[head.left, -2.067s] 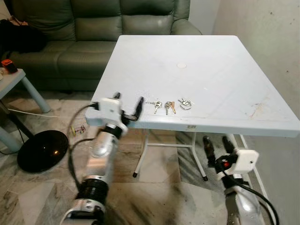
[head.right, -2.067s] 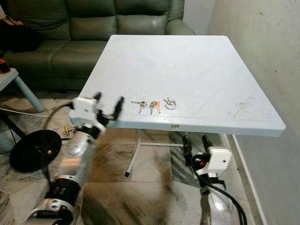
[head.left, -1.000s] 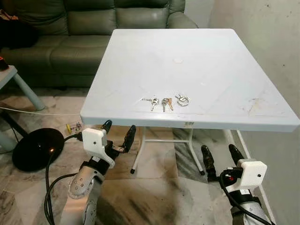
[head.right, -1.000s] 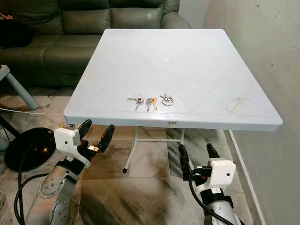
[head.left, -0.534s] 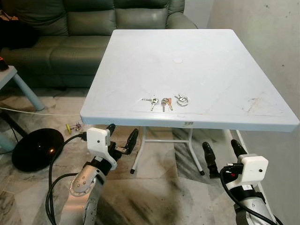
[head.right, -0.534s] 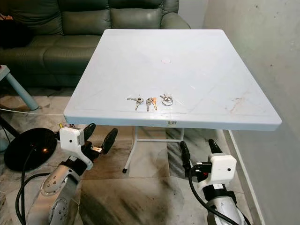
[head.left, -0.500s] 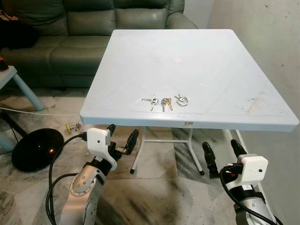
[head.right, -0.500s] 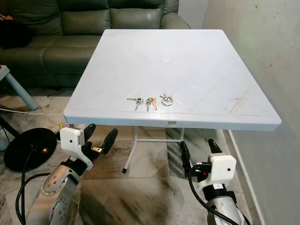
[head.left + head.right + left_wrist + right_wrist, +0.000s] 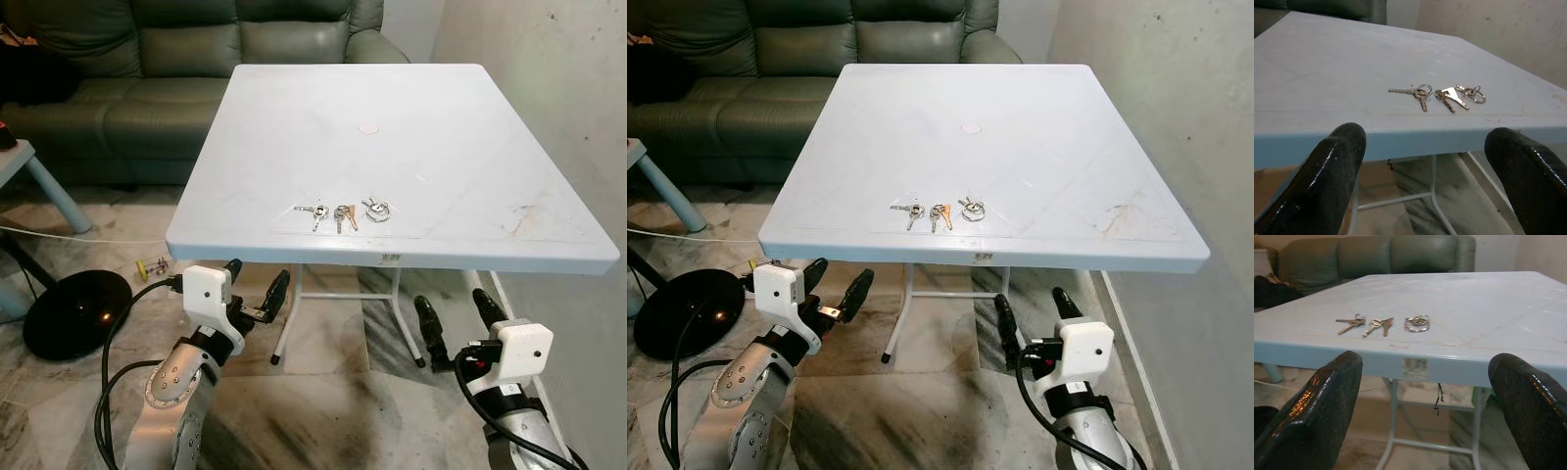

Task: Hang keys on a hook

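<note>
both fingers (image 9: 1337,166) pairs spread wide, empty, in front of the table (image 9: 245,235) edge near the keys (image 9: 338,212).

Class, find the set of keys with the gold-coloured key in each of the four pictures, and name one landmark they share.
Left eye: gold-coloured key set, middle of three.
Right eye: same.
Left wrist: middle set.
Right wrist: middle set.
Shared landmark: white table's near edge.

Keys (image 9: 337,213) lay on the tabletop (image 9: 441,137) near its front edge (in a short row); a sofa (image 9: 147,59) stood behind.
</note>
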`<state>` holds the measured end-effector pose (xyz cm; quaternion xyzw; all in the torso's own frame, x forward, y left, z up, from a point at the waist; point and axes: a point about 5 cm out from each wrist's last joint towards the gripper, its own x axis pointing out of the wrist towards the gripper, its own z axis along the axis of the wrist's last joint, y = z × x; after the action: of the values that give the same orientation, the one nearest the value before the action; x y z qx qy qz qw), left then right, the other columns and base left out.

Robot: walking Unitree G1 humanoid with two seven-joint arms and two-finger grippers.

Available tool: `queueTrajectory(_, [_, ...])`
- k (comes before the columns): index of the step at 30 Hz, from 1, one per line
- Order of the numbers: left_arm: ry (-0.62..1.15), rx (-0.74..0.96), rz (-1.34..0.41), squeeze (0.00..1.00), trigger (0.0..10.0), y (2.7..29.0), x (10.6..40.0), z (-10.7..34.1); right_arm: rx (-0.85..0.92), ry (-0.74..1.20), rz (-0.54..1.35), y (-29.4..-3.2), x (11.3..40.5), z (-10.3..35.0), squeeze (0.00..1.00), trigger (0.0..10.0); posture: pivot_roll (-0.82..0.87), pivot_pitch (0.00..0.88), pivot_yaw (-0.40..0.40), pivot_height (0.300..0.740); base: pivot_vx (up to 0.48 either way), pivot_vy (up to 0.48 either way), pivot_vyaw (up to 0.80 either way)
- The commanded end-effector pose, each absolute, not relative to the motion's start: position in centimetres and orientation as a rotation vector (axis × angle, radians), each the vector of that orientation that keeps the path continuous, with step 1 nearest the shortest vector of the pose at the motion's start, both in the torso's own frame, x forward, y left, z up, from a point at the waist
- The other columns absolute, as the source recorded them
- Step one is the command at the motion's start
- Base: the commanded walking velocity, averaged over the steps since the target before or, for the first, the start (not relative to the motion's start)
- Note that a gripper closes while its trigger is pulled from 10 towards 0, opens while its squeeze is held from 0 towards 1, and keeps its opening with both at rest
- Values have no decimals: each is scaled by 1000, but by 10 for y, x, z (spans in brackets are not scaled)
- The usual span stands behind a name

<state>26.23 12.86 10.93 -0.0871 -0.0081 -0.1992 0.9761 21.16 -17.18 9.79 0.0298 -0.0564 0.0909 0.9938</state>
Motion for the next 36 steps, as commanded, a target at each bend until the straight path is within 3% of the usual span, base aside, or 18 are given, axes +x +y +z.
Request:
queueTrajectory(1, [-29, -151, -408, 0, 10000, 128, 264, 115, 68, -124, 199, -170, 212, 102, 0, 10000, 97, 52, 5, 740, 341, 0, 0])
queueTrajectory(9, [-18, -159, -408, 0, 10000, 127, 267, 116, 68, -128, 205, -170, 213, 103, 0, 10000, 98, 52, 4, 740, 351, 0, 0])
queueTrajectory(36, [-18, -169, -416, 0, 10000, 122, 265, 118, 73, -118, 238, -167, 212, 103, 0, 10000, 100, 58, -2, 740, 355, 266, 0])
